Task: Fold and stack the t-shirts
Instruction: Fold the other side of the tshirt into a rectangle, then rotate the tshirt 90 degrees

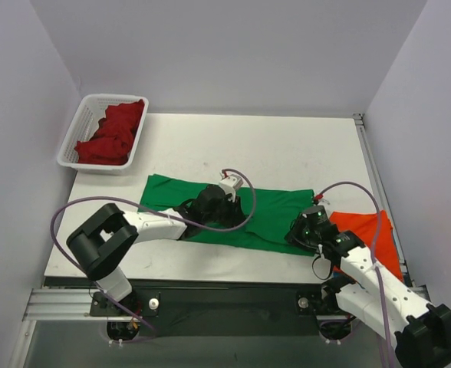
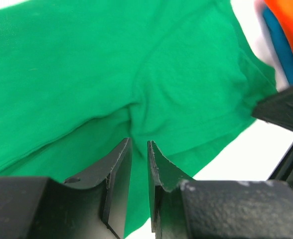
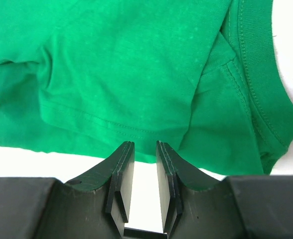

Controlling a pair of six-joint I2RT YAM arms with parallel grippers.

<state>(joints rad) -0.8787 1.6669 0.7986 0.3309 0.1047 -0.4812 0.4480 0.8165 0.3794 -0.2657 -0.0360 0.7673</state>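
Note:
A bright green t-shirt (image 1: 275, 218) lies folded into a long strip across the middle of the table. My left gripper (image 1: 209, 205) moves above its middle. In the left wrist view the left gripper (image 2: 139, 142) is slightly open above a puckered fold of the green t-shirt (image 2: 86, 64). My right gripper (image 1: 301, 230) is at the strip's right end. In the right wrist view the right gripper (image 3: 145, 143) is slightly open and empty, its tips at the hem of the green t-shirt (image 3: 136, 64). An orange t-shirt (image 1: 367, 238) lies folded at the right, with a blue t-shirt (image 2: 282, 42) under it.
A white slotted basket (image 1: 73, 138) at the back left holds a crumpled dark red t-shirt (image 1: 114, 130). A metal rail (image 1: 371, 169) runs along the table's right edge. Grey walls close in on both sides.

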